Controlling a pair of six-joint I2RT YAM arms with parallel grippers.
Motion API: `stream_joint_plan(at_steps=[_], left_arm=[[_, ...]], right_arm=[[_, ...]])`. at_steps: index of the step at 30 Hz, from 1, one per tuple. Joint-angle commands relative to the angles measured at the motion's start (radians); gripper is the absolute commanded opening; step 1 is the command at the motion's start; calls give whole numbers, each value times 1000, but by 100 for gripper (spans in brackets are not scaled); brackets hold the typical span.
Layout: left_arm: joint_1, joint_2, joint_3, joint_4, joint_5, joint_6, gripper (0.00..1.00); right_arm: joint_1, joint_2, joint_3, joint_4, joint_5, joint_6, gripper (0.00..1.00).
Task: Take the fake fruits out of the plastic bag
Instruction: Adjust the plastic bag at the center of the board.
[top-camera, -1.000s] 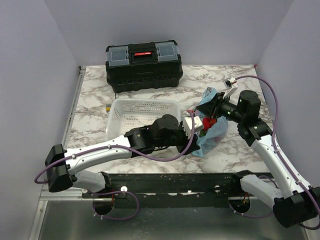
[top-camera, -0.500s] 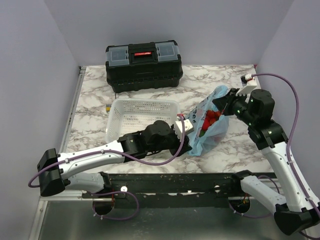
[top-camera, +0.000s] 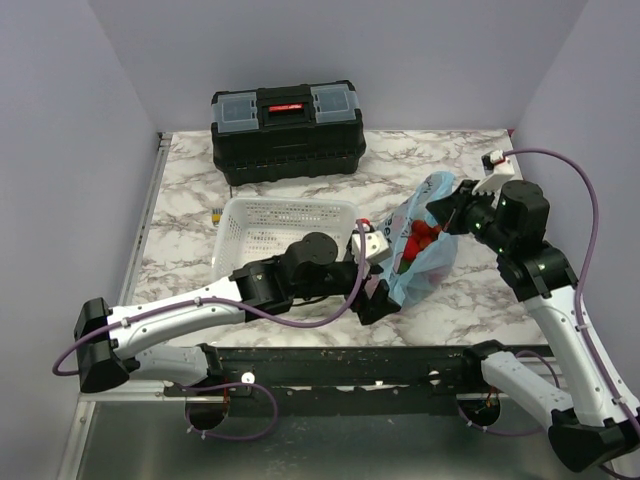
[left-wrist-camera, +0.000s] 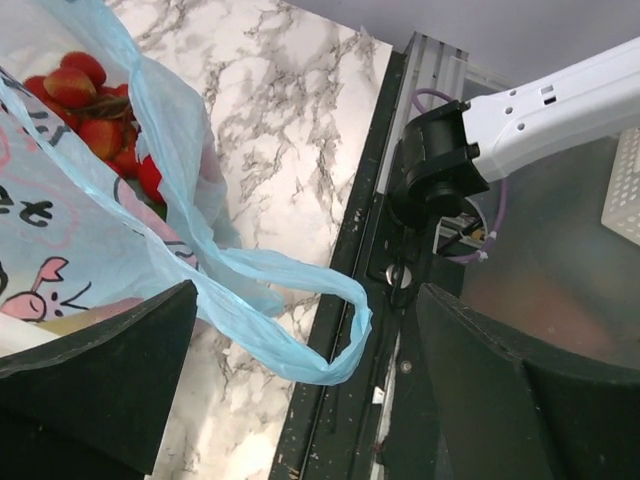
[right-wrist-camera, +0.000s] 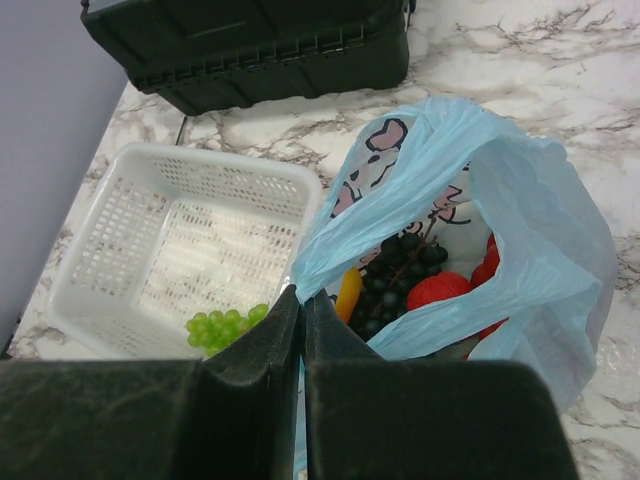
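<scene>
Pinching the upper rim of the plastic bag (right-wrist-camera: 545, 240), our right gripper (right-wrist-camera: 302, 300) has its jaws pressed together on the thin blue film and holds that edge lifted above the marble table (top-camera: 430, 165); the bag's mouth gapes toward the wrist camera. Our left gripper (left-wrist-camera: 305, 300) stands with its jaws spread wide beside the bag's lower side; its two dark fingers (left-wrist-camera: 100, 380) grip nothing, and a loose handle loop (left-wrist-camera: 330, 340) of the bag hangs in the gap between them; we cannot tell whether the near finger touches the film. We see fake fruits (right-wrist-camera: 440, 290) inside the bag: a red piece, a dark grape bunch (right-wrist-camera: 400, 265) just beside it and an orange-yellow piece (right-wrist-camera: 348, 292) at the near edge of the opening; red berries (left-wrist-camera: 90, 110) show through the translucent wall in the left wrist view. The bag sits just right of the white mesh basket (top-camera: 285, 205), which holds a pale green grape cluster (right-wrist-camera: 225, 325); a black toolbox (top-camera: 287, 125) stands at the far edge of the table, well apart from both grippers.
</scene>
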Motion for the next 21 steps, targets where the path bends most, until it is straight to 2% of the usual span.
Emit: stream_joint_plan(at_steps=[1, 4, 6, 9, 12, 14, 17, 21], left_arm=[[-14, 38, 53, -124, -86, -108, 91], [-14, 53, 90, -240, -221, -289, 92], [-14, 56, 101, -291, -255, -426, 98], [-14, 70, 107, -275, -197, -551, 99], [-13, 101, 110, -231, -118, -625, 99], [-14, 139, 144, -261, -102, -664, 99], [-14, 171, 167, -293, -88, -703, 92], [-1, 169, 130, -243, -69, -710, 70]], right_arm=[[6, -25, 34, -29, 32, -8, 6], [5, -29, 37, -29, 32, -11, 6], [5, -30, 36, -29, 34, -11, 6], [5, -29, 33, -23, 34, -12, 6], [5, -28, 35, -22, 27, -10, 6], [5, -29, 38, -25, 24, -6, 6], [5, -38, 42, -32, 19, -3, 6], [5, -42, 39, -36, 51, 3, 6]])
